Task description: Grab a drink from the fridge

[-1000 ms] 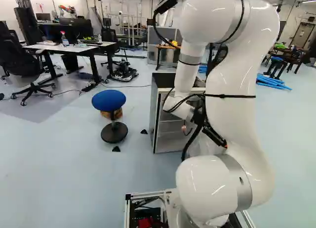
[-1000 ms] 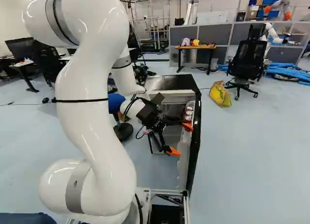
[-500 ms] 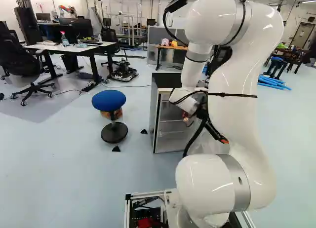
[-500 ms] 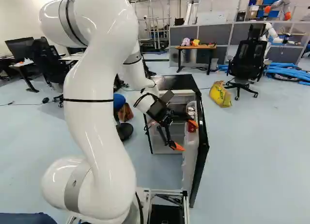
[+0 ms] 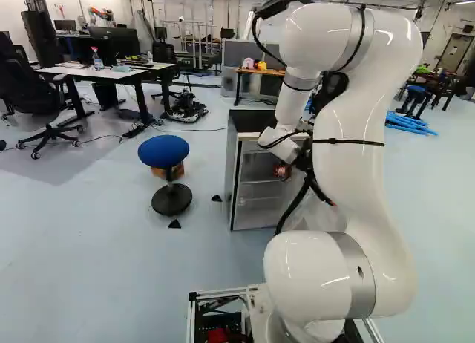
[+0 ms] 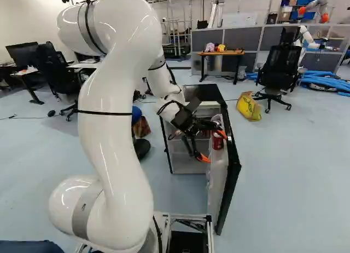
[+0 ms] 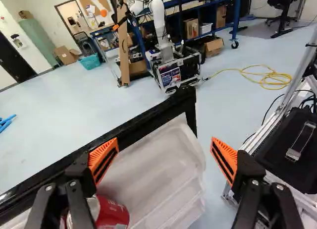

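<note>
Smooth pale-blue floor (image 5: 96, 276). On it: round blue-seated stool (image 5: 164, 147), left of centre, left base view; open black-topped fridge (image 6: 200, 92), centre, crumpled yellow bag (image 6: 248, 107), upper right, right base view.

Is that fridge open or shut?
Open. The fridge has its door swung out, so the door's white inner side shows, with a red can in it, and the shelves inside can be seen.

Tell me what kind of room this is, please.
It looks like a robotics lab or workshop, though I can't be certain. A white robot arm reaches toward a small open fridge, another robot stands across the room, and a yellow cable lies loose on the floor.
</note>
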